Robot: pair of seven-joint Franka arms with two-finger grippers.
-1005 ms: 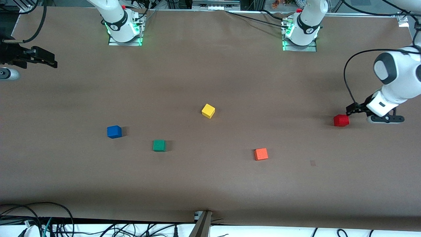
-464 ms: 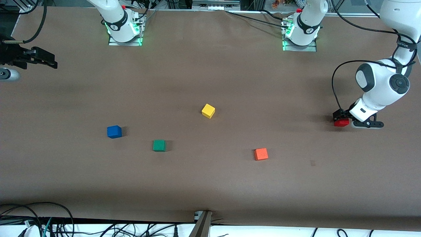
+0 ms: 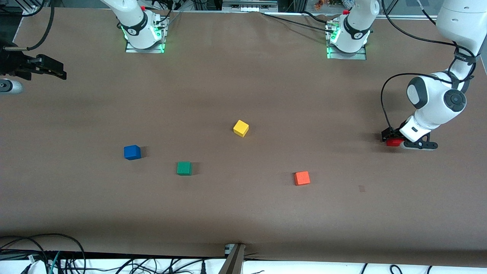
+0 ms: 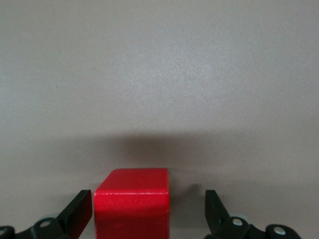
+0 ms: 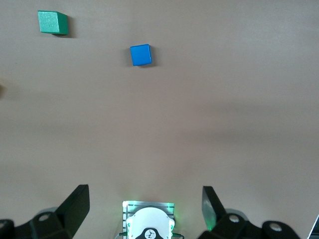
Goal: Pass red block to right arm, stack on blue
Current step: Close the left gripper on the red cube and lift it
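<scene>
Pickup of the red block [image 3: 394,142] is the step in hand, the first of the task. The block sits on the table [image 3: 243,213] at the left arm's end, well apart from the blue block [image 3: 132,152], which lies toward the right arm's end, beside the green block [image 3: 184,168].

The left gripper [image 3: 390,137] is down at table level with the red block between its fingers. In the left wrist view its fingers stand wide apart: one finger [image 4: 76,213] is just beside the block [image 4: 132,203], perhaps touching it, though I cannot tell for sure, and the other finger [image 4: 214,209] is clearly apart from it. So the block is not centred in the gap and nothing is grasped yet; the block rests on the table.

The next move, as I judge it, calls for the fingers to close on the block, maybe after a small sideways shift to centre it, so that it is not pushed or turned. Then comes the lift and the carry toward the middle for the handover.

The right gripper [image 3: 49,68] waits over the table edge at the right arm's end, its fingers [image 5: 75,205] spread wide and holding nothing.
</scene>
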